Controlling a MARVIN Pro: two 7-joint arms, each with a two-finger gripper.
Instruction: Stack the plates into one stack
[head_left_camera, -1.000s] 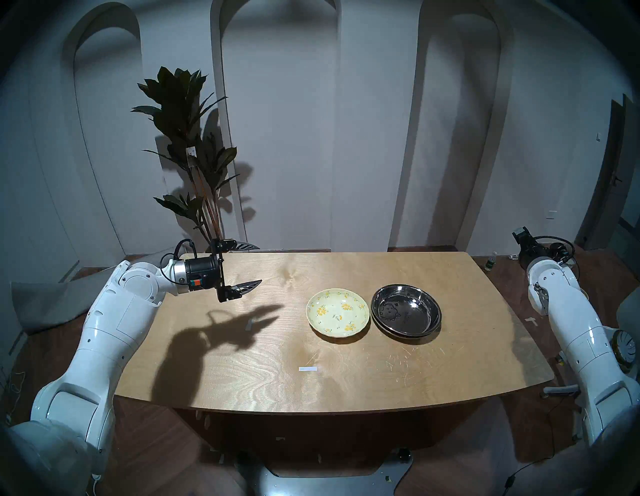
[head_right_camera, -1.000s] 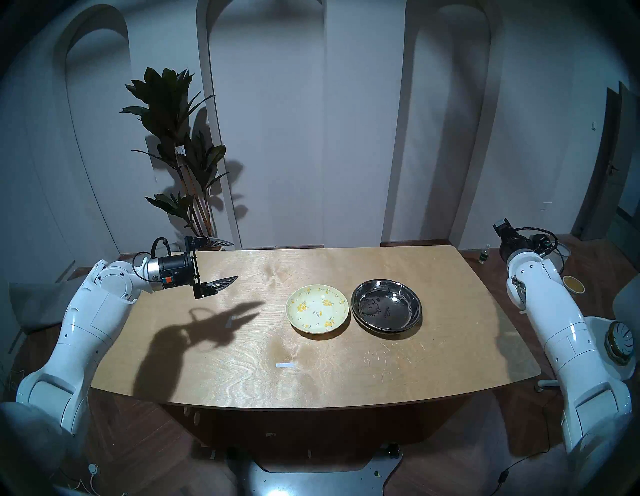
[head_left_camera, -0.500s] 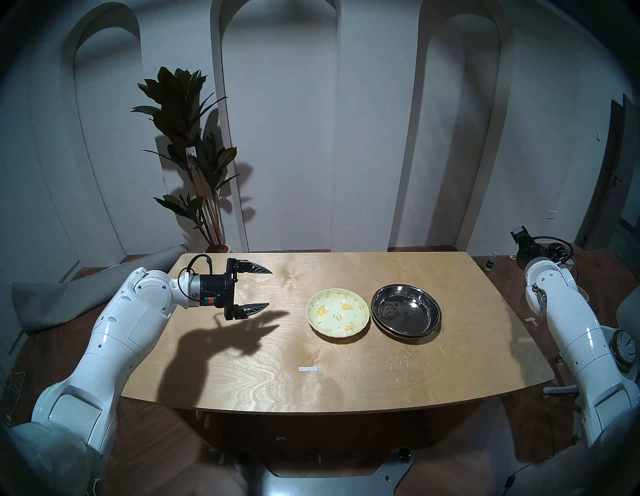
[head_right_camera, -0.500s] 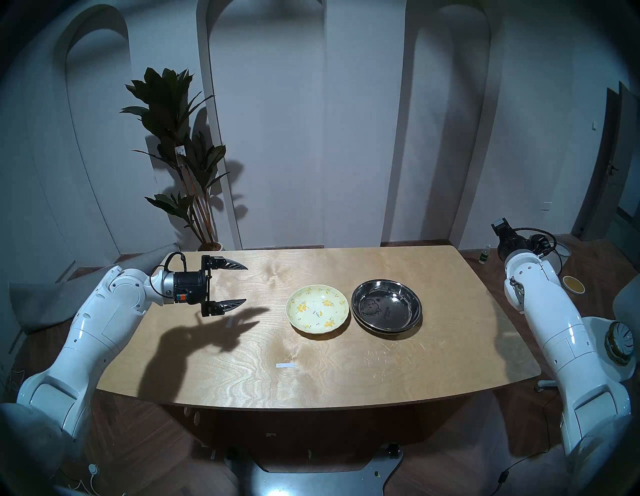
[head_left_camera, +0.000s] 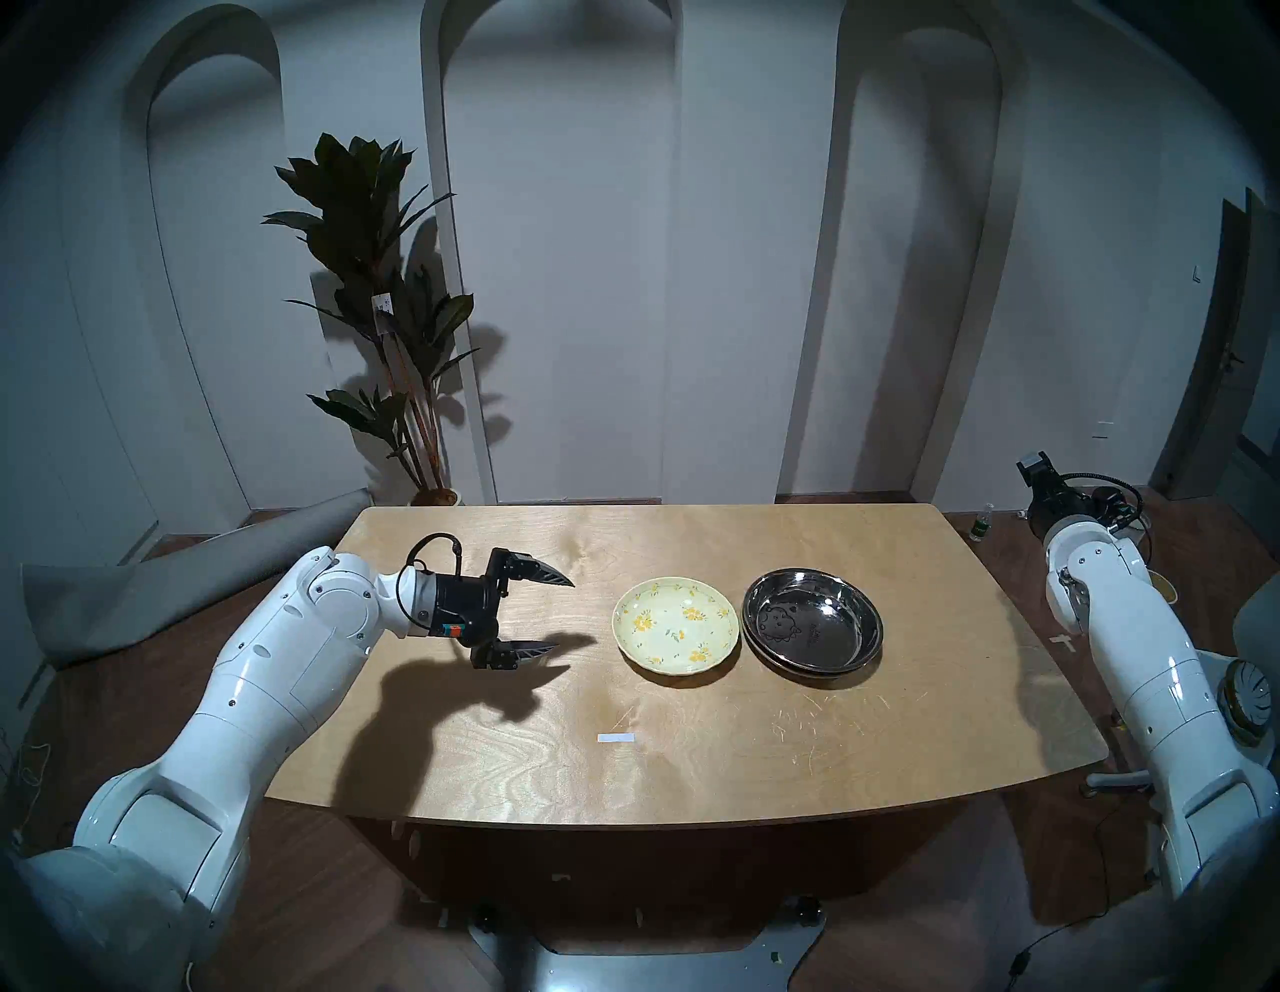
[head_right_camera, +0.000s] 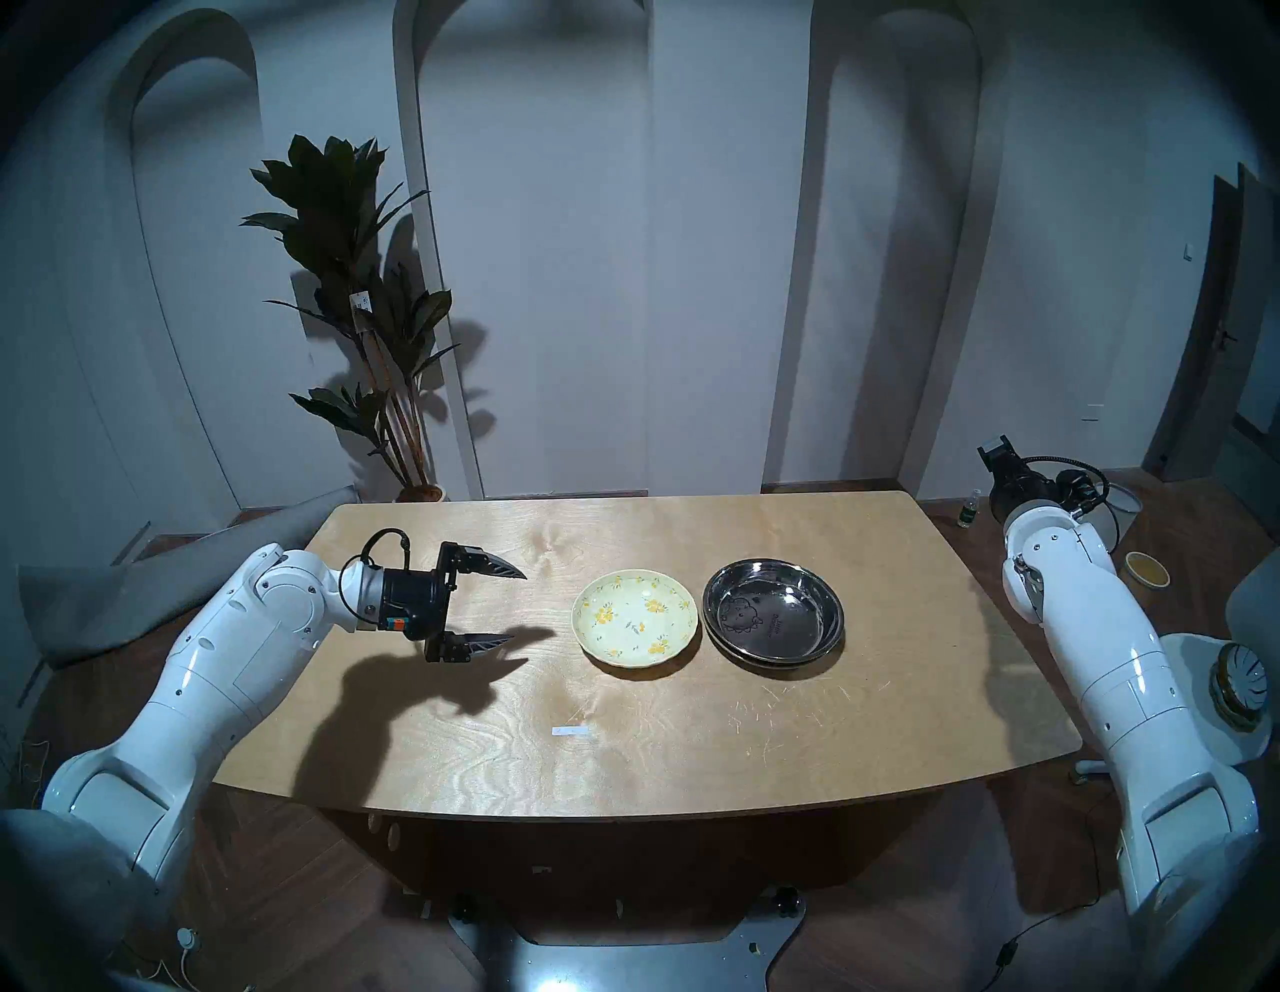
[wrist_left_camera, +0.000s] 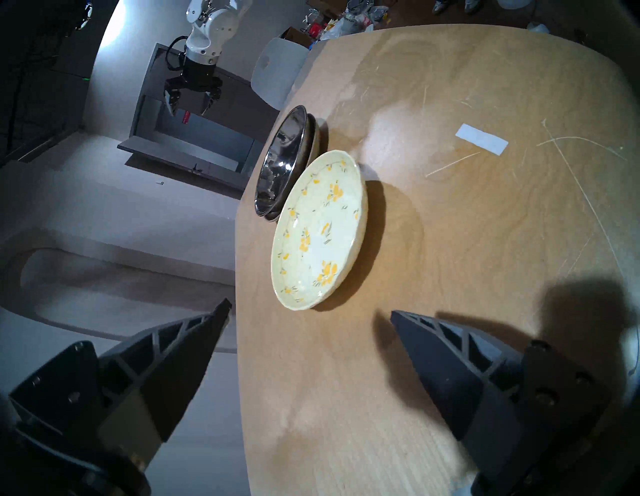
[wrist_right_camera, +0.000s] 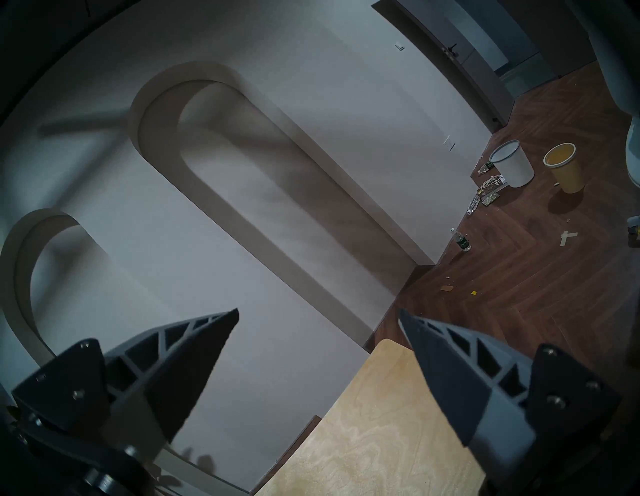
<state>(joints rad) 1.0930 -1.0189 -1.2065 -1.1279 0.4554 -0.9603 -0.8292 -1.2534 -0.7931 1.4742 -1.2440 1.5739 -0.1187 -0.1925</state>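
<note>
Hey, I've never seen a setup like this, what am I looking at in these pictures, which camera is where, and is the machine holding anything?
This is a robot with two white arms at a light wooden table. Two pictures come from cameras on its head, looking down at the table; the other two come from cameras on its wrists, so they look tilted.

On the table lies a pale yellow round plate with orange flowers. Beside it on the right, a shiny steel deep dish with a cartoon print already sits on another dish, of which only the rim shows. There is also a small white strip of tape.

The left tool is open and empty, pointing toward the flowered plate. The right tool, off the table's side, is open and empty too.
</note>
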